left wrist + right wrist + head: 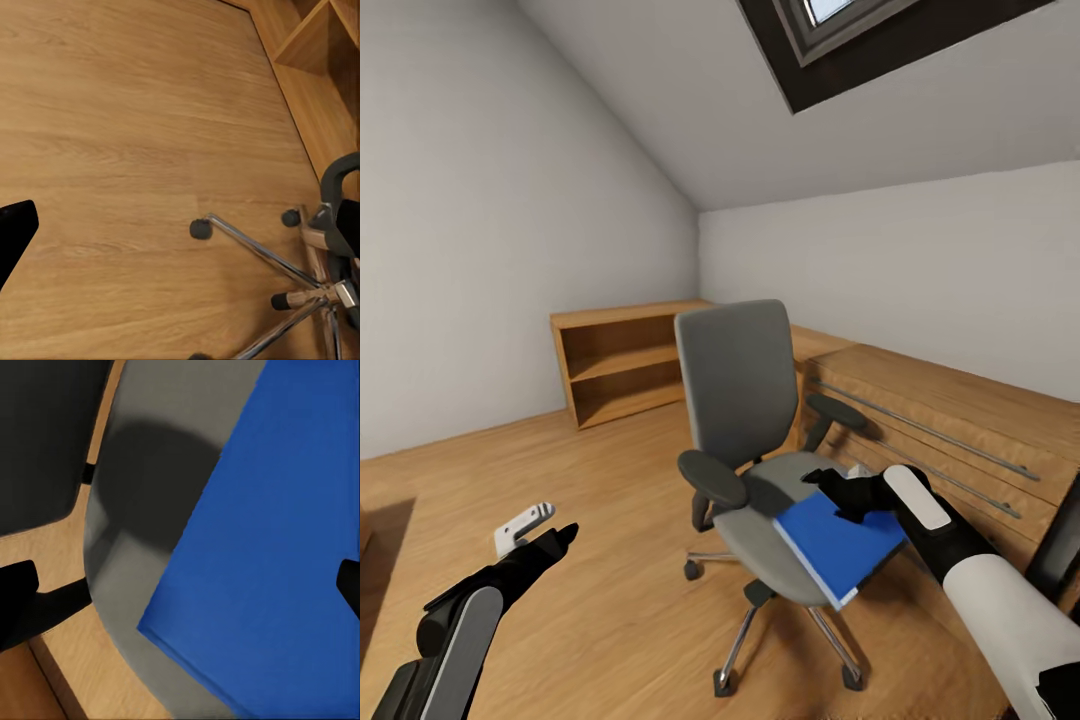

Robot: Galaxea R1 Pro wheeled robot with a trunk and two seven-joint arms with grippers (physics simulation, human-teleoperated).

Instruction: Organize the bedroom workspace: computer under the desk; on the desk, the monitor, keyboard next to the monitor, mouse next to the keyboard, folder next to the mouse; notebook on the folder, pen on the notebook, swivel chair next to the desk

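Right gripper (838, 490) is poised over the seat, jaws spread wide: in the right wrist view one dark fingertip (16, 601) sits at each edge of the picture with the folder (262, 547) between them, nothing clamped yet. The folder lies flat on the seat of the swivel chair (738, 385), near the front corner, with its white-edged corner (840, 598) hanging past the seat's rim. So the step in hand looks like the folder pick, the one that ends with it on the desk beside the mouse.

What the next move calls for, by my reading: come down, get one finger under that overhanging edge and close across the thin cover, since a flat, smooth slab gives little else to bite on. A chair on casters may roll under a push, so a light touch.

Textures now: matte bright blue cover, soft grey upholstery with a rounded seat, black curved armrests, chrome star legs (262, 255) gleaming over warm wood-plank floor (127, 127). Behind, a low wooden shelf unit (622, 362) and a wooden drawer chest (950, 420). The left gripper (538, 528) hangs low over bare floor, fingers apart, empty.
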